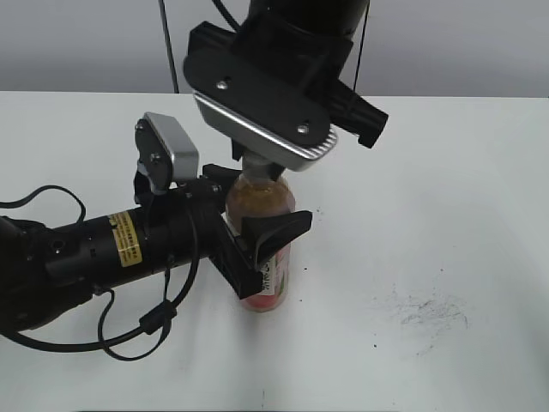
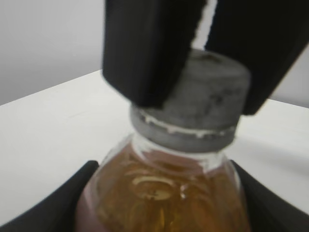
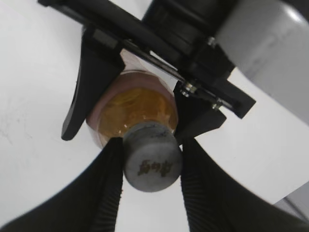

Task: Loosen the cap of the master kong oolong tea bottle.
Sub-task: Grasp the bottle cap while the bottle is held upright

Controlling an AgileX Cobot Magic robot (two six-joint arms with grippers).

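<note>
White tabletop (image 1: 446, 189) runs back to a grey wall, with a few dark scuffs to the right of our work. Our master kong oolong tea bottle (image 1: 262, 215) stands upright near the middle, long axis vertical. We have our left tool (image 1: 257, 245) closed around its body from the left side, one finger on each flank just below the shoulder, as both wrist views show (the label is mostly hidden behind those fingers). Our right tool (image 3: 150, 164) comes straight down from above, and its two ribbed fingers are pressed against opposite sides of the cap (image 3: 152, 157), so it is clamped on the cap rather than wide. What matters is that the cap sits directly under our right wrist, in line with the bottle's vertical axis. We judge that the loosening twist falls to the right arm, turning about that axis, while the left holds the body from spinning.
</note>
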